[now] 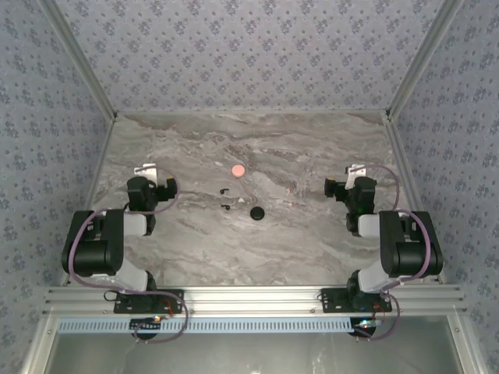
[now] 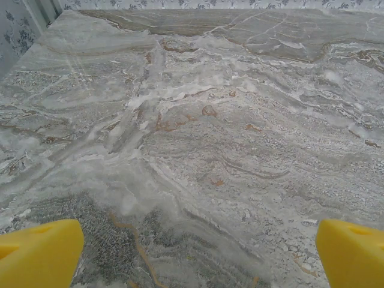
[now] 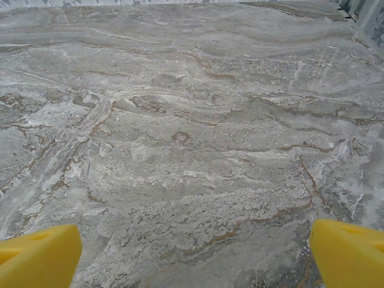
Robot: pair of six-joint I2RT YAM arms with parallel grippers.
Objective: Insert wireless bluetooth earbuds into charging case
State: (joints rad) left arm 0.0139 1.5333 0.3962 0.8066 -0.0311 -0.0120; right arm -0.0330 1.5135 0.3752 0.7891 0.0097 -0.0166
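Two tiny black hook-shaped wireless bluetooth earbuds (image 1: 224, 192) (image 1: 226, 206) lie one behind the other on the marble table, left of centre. A round black piece (image 1: 256, 212) sits just to their right, and a round pink piece (image 1: 237, 170) lies farther back. At this size I cannot tell which of the two is the charging case. My left gripper (image 1: 152, 173) (image 2: 198, 255) hovers open well left of the earbuds, yellow fingertips (image 2: 39, 252) wide apart over bare marble. At the right side my right gripper (image 1: 355, 175) (image 3: 195, 255) is open too, with nothing between its fingertips (image 3: 351, 252).
The marble table (image 1: 257, 249) is bounded by patterned walls at the back and both sides. Metal frame posts (image 1: 105, 117) (image 1: 387, 115) stand at the rear corners. Both arm bases (image 1: 148, 300) (image 1: 359, 300) are bolted to the near rail.
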